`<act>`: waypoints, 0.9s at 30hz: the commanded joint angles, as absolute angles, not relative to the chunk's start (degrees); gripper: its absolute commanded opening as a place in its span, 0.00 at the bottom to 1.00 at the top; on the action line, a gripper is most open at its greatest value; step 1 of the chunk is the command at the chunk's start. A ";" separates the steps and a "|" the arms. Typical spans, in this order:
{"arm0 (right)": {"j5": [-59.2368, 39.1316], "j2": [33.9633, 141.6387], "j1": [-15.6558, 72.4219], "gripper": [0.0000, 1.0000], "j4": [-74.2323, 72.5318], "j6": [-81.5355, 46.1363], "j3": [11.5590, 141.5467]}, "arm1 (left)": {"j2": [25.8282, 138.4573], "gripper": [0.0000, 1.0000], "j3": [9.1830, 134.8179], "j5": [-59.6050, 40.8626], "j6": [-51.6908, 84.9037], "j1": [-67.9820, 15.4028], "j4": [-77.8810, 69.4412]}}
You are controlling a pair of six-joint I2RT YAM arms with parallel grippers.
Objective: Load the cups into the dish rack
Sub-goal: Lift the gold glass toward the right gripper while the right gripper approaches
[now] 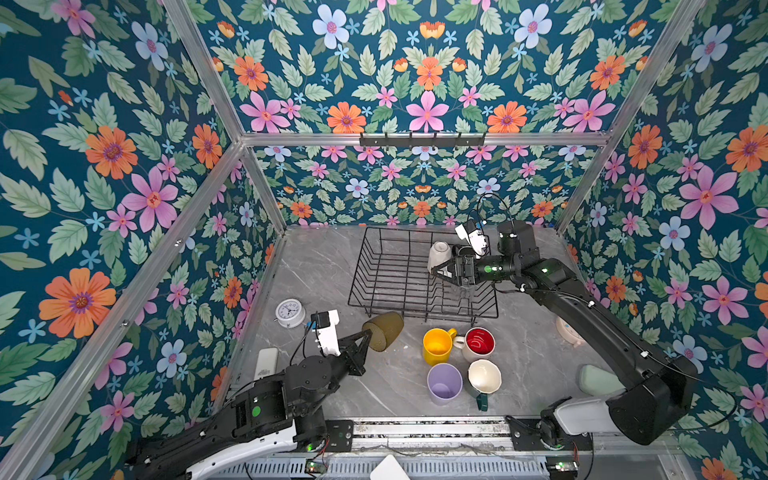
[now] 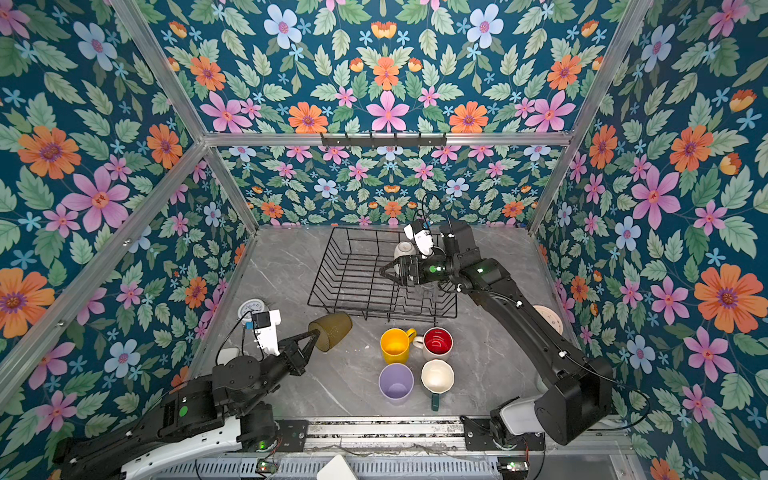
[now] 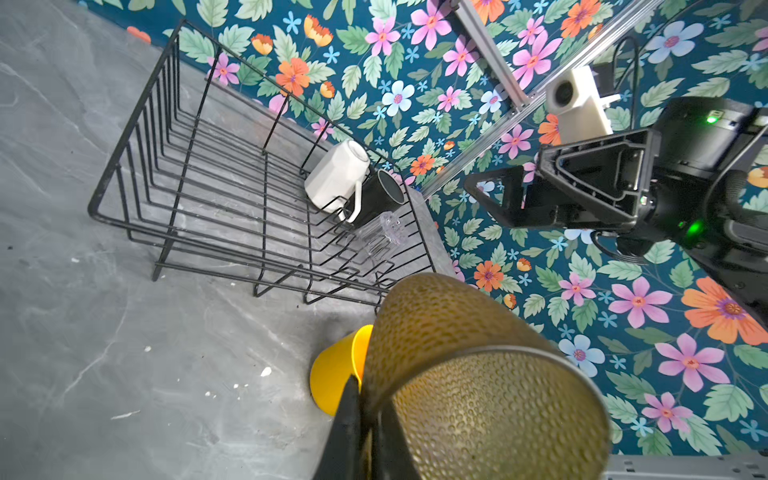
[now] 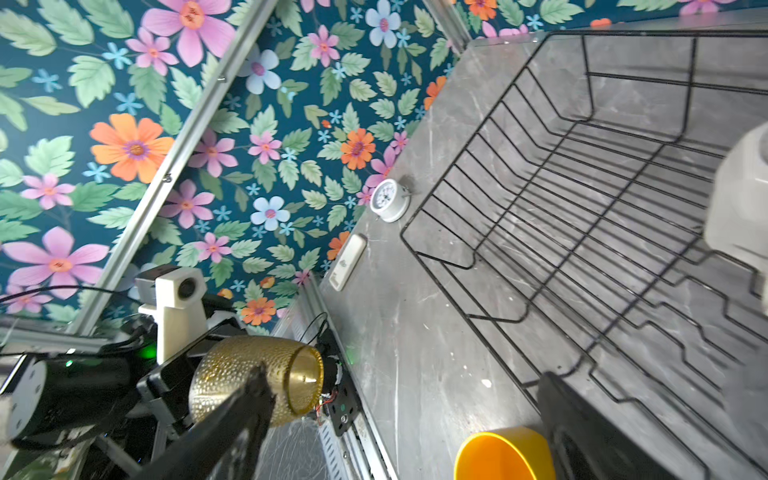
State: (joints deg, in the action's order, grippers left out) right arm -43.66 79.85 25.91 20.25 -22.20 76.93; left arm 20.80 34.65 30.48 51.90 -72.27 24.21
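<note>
Grey marble tabletop: dish rack at 12 o'clock; yellow mug, red-inside mug, lilac tumbler, cream-inside mug at 6 o'clock; white clock at 9 o'clock.

My left arm: black with white lower shell, green light. Right arm: black, thin cable clipped alongside. White camera block per wrist. Left claw: black, triangular frame.

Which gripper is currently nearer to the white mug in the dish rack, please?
Right. The right gripper hovers open just beside the white mug; the left gripper is in front of the dish rack, shut on the amber glass.
</note>
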 commanded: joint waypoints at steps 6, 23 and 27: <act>-50.50 79.28 25.41 0.98 12.91 -25.97 75.05 | 21.66 0.00 31.73 30.87 48.52 -72.25 11.58; -53.68 76.66 21.47 0.98 8.86 -29.88 70.41 | 30.43 0.00 33.57 17.92 47.38 -62.05 3.98; -53.72 75.87 20.85 0.98 9.51 -29.80 69.81 | 32.76 0.00 33.72 8.91 47.89 -54.35 2.26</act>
